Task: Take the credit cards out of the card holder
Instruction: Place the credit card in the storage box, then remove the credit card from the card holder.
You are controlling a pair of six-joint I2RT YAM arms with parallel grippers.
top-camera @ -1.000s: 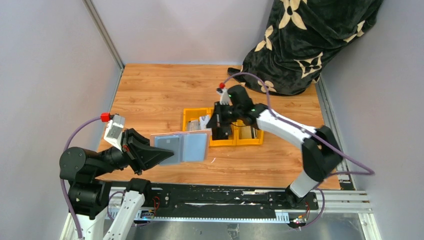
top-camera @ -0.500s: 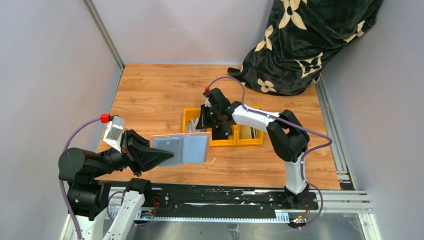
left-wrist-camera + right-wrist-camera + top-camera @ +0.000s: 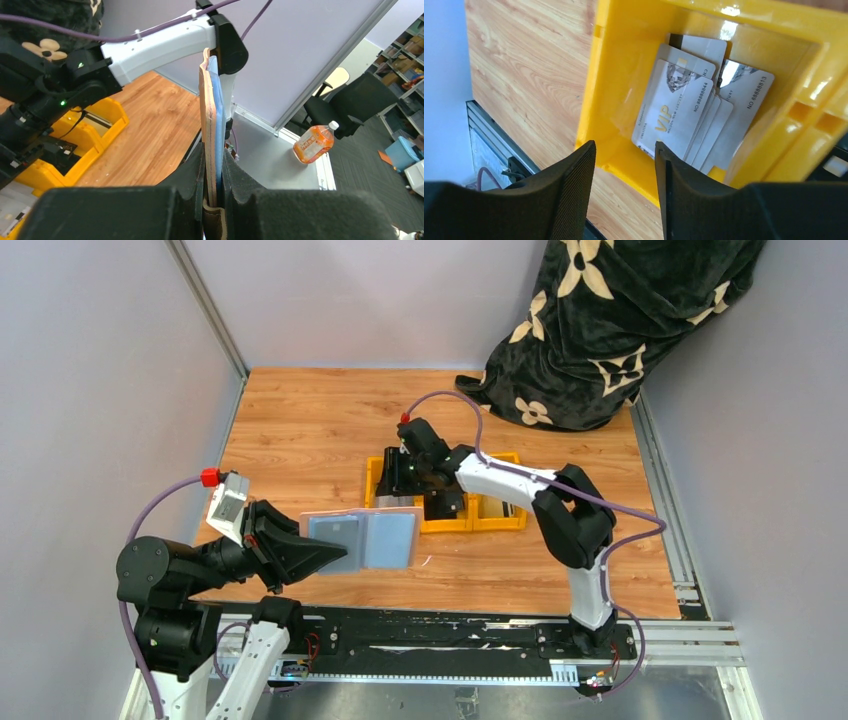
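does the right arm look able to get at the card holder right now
Probably yes. The left gripper holds the card holder up off the table, spread open, and nothing stands between it and the right gripper, which hangs open and empty over the yellow bin close by.

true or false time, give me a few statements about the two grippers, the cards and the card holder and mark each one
1. The left gripper is clamped on the card holder. True.
2. The right gripper holds a card. False: its jaws stand apart and empty above the cards.
3. The cards lie in a yellow bin. True.
4. The card holder lies inside the yellow bin. False: the left gripper holds it up, outside the bin.
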